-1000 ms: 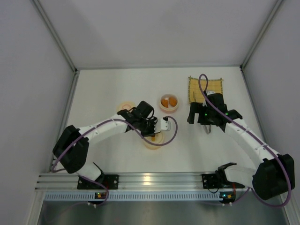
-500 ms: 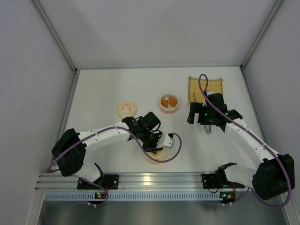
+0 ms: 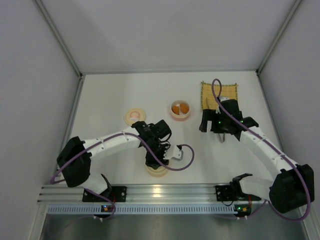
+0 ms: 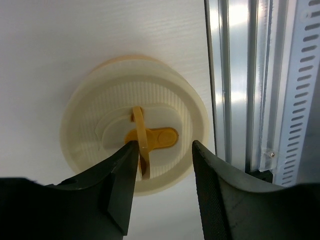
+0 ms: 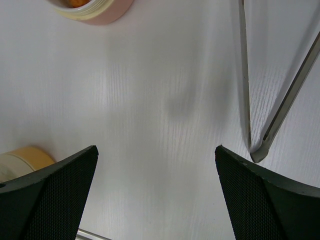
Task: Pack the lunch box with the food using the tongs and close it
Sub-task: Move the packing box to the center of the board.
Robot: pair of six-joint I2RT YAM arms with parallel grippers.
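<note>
A pale yellow lunch box bowl (image 3: 157, 171) with a yellow strap handle (image 4: 141, 135) sits close to the near rail. My left gripper (image 3: 156, 161) (image 4: 164, 148) hangs over it, open, with the handle beside its left finger and not pinched. A pink lunch box bowl (image 3: 180, 110) (image 5: 97, 11) holds orange food (image 3: 180, 107). The cream top with pink centre (image 3: 134, 116) lies left of it. My right gripper (image 3: 218, 128) (image 5: 156, 154) is open wide over bare table. The silver tongs (image 5: 245, 90) lie flat just right of it.
A yellow woven mat (image 3: 220, 93) lies at the back right. The aluminium rail (image 4: 250, 85) runs right beside the pale yellow bowl. Grey walls enclose the table on three sides.
My left gripper brought the pale yellow bowl from the table's middle toward the near rail, then opened off its handle. The right arm has not moved.
</note>
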